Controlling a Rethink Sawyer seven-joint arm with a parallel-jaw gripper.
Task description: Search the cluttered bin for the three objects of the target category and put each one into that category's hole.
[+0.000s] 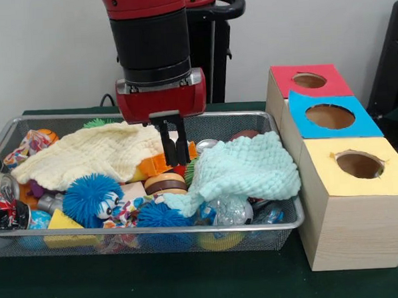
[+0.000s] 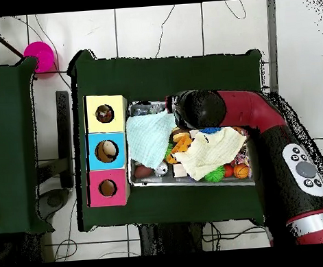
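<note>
Two cloths, pale yellow (image 1: pixel 86 155) and mint green (image 1: pixel 243 168), bury much of the wire bin (image 1: pixel 150 233), so I can't tell which toys count as targets. My claw (image 1: pixel 175 150) hangs over the bin's middle, fingers nearly together, holding nothing. The orange toy (image 1: pixel 161 163) sits just beside its tips. The three-hole box (image 1: pixel 344 171) stands alongside the bin.

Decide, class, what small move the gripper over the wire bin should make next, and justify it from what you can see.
Probably a short descent. The gripper hangs with its fingers close together over the gap between the yellow cloth and the mint cloth, just above an orange toy. It holds nothing, and both cloths cover much of the wire bin, so going lower to grasp or uncover seems sensible.
</note>
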